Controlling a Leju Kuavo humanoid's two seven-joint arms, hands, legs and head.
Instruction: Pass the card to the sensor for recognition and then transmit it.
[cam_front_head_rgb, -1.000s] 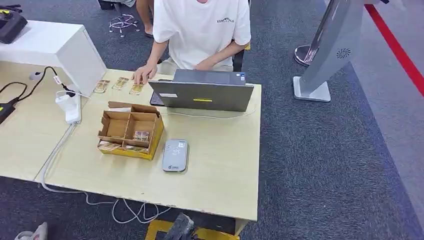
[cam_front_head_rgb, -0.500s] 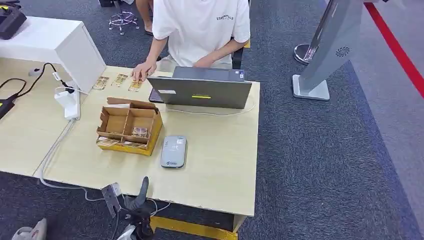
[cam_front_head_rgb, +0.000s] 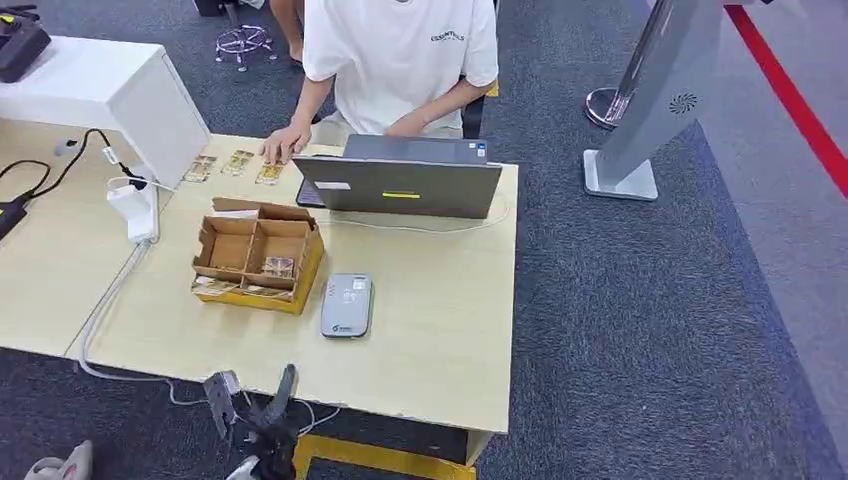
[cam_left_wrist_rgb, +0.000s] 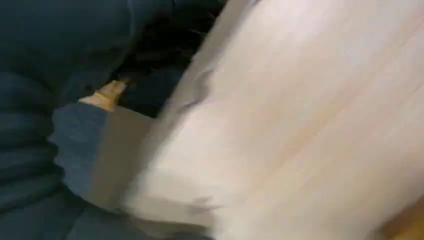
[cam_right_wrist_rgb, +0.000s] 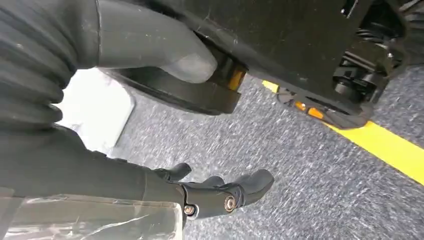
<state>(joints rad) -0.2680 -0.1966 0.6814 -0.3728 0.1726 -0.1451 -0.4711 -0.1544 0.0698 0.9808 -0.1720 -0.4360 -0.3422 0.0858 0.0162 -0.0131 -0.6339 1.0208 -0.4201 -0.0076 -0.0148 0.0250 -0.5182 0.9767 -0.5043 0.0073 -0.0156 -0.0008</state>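
The robot's left hand (cam_front_head_rgb: 262, 425) moves at the light wooden table's (cam_front_head_rgb: 440, 330) near edge, fingers apart, empty. Its right hand (cam_right_wrist_rgb: 150, 125) hangs over carpet, fingers loosely curled, empty. Cards (cam_front_head_rgb: 279, 266) lie in the compartmented cardboard box (cam_front_head_rgb: 258, 256), left of the grey sensor pad (cam_front_head_rgb: 347, 305).

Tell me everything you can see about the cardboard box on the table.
The cardboard box is brown inside, with a yellow outer wall. It is open at the top, and dividers split it into compartments. It stands flat on the light wooden table, left of the grey card reader and in front of the laptop. Cards lie in the compartments nearer the robot; of the farther ones, only the left one looks empty. Nothing else touches it.
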